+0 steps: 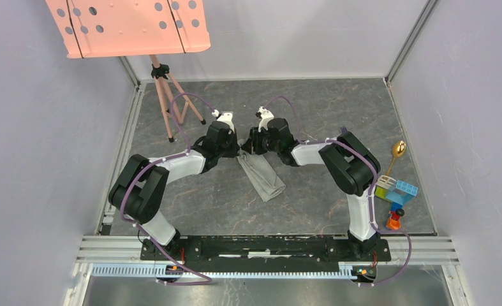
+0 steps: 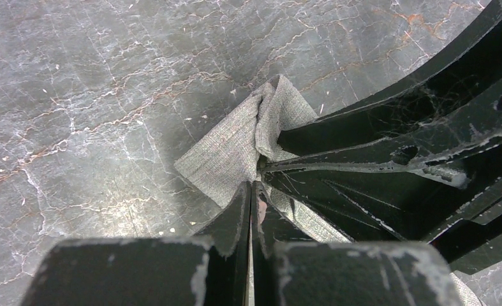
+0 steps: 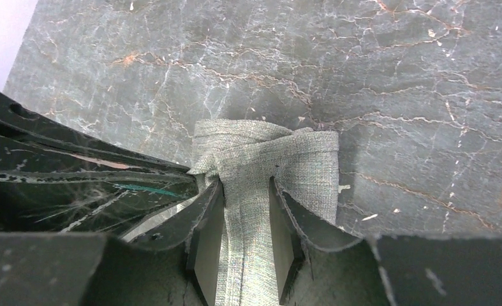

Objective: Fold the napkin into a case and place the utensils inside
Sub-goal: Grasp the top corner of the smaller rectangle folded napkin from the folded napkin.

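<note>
The grey napkin (image 1: pixel 265 178) lies folded into a narrow strip mid-table, running from near right to far left. Both grippers meet at its far end. My left gripper (image 1: pixel 238 152) is shut, its tips (image 2: pixel 253 186) pinching the cloth (image 2: pixel 226 153) at an edge. My right gripper (image 1: pixel 249 148) straddles the strip's end (image 3: pixel 299 159), its jaws (image 3: pixel 246 185) part open around a bunched ridge of cloth. The spoon (image 1: pixel 398 150), gold bowl and thin gold handle, lies at the right edge of the table. The fork's tines show behind my right arm.
A salmon-pink perforated panel (image 1: pixel 130 25) on a tripod (image 1: pixel 168 105) stands at the far left. Colourful toy blocks (image 1: pixel 396 190) sit at the right, just near the spoon. Enclosure walls close in the left, right and back.
</note>
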Robot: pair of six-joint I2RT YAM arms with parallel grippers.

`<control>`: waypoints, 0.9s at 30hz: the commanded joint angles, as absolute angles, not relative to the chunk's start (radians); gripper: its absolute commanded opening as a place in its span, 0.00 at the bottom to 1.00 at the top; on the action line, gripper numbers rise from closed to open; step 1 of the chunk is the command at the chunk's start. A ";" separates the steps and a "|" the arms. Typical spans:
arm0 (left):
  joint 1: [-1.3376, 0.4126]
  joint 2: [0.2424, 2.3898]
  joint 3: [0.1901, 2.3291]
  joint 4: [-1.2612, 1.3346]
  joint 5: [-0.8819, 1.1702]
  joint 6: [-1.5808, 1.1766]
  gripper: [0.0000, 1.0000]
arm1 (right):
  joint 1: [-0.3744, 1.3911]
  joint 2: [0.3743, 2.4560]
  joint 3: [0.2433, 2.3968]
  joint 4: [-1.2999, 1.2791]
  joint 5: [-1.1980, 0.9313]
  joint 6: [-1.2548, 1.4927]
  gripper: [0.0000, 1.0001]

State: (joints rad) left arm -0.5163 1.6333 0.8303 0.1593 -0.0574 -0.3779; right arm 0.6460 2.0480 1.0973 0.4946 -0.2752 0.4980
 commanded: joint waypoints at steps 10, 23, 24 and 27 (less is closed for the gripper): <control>-0.514 1.604 0.853 0.196 -0.027 -0.435 0.02 | 0.663 2.067 1.129 0.493 -0.244 0.455 0.47; -0.490 1.625 0.819 0.223 -0.008 -0.483 0.02 | 0.702 2.033 1.087 0.457 -0.208 0.502 0.65; -0.486 1.623 0.817 0.222 -0.005 -0.482 0.02 | 0.688 2.008 1.069 0.456 -0.235 0.495 0.66; -0.483 1.621 0.815 0.221 -0.005 -0.475 0.02 | 0.666 1.924 1.024 0.432 -0.266 0.453 0.68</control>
State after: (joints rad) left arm -0.4786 1.6333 0.8196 0.1616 -0.0402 -0.4389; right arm 0.6853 2.0319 1.0813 0.4873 -0.1593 0.4816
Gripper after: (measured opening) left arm 0.033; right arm 0.666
